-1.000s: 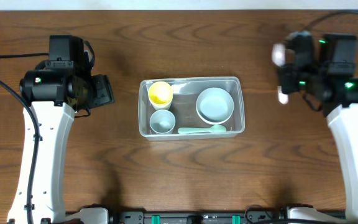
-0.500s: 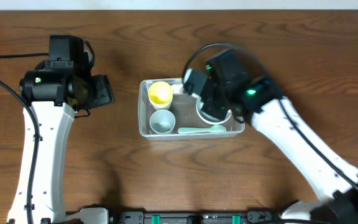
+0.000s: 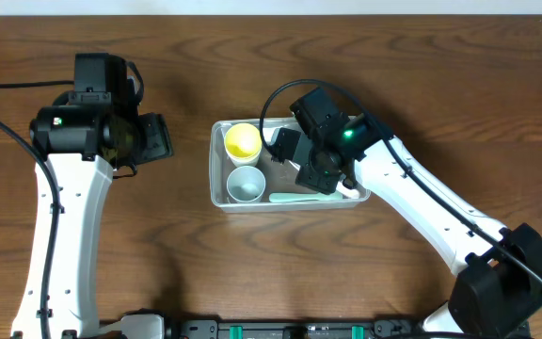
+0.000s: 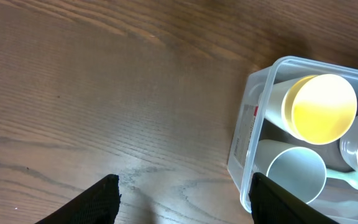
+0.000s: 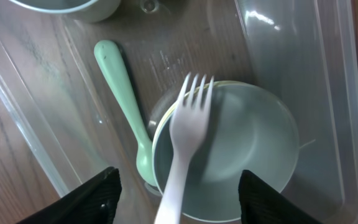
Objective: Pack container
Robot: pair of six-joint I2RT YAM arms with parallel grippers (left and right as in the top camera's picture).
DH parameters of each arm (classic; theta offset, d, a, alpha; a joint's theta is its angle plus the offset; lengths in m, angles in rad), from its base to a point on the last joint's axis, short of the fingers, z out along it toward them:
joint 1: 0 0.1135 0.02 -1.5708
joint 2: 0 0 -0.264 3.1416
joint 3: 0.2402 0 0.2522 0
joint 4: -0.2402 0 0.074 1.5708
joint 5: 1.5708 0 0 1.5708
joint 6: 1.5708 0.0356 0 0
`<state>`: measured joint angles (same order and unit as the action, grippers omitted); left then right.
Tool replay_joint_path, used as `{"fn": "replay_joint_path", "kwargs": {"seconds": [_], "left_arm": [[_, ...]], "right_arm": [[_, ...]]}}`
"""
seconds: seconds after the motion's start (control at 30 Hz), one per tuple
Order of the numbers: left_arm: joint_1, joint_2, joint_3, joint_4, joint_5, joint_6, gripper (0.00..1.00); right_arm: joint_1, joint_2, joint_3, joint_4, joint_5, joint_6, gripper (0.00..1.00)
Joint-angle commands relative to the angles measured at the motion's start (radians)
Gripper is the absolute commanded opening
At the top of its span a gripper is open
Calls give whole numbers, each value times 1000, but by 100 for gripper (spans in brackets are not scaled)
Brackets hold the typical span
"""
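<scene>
Your container sits mid-tabletop, already holding a bowl, a yellow cup, a pale cup and a spoon. Your right gripper hangs over it, spread wide. The fork leans on the bowl, probably the last piece. Your left gripper is spread and empty beside the container.

The container is a clear, see-through rectangular plastic tub with rounded corners and a raised rim. It sits flat and upright at the centre of the overhead frame, its long side running left to right. It has no lid and is partly filled, and in the left wrist view one rounded corner shows at the right edge.
</scene>
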<state>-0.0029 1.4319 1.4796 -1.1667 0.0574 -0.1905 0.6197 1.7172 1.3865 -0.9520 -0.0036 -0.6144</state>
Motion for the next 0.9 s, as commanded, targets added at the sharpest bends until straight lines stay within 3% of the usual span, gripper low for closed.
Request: {"fn": "replay_joint_path", "kwargs": {"seconds": [0.0,0.2,0.4,0.53,0.57,0.6,0.67,0.77,0.87], "left_arm": [[3,1,-3,-3,3,-2,68],[3,1,-3,-4,3,-2,67],[3,1,-3,-4,3,-2,67],[3,1,-3,-3,3,-2,67],[3,1,-3,-4,3,-2,67],[3,1,-3,-3,3,-2,67],[3,1,-3,1,3,-2,67],[2,1,-3,27,3,7,68],[-3,1,-3,84,4,34,72]], "right_arm": [[9,-8,0,5,3,19,64],[-11,-69,1,95,4,134,62],[-51,-179,1,148,5,158,64],[-103,-253,1,193,37,294,66],[-122,-269,1,206,58,352,69],[-154,-289,1,219,89,444,82],[-216,-316,1,229,114,583,98],[-346,-335,1,230,104,700,99],[-447,-327,1,214,105,707,99]]}}
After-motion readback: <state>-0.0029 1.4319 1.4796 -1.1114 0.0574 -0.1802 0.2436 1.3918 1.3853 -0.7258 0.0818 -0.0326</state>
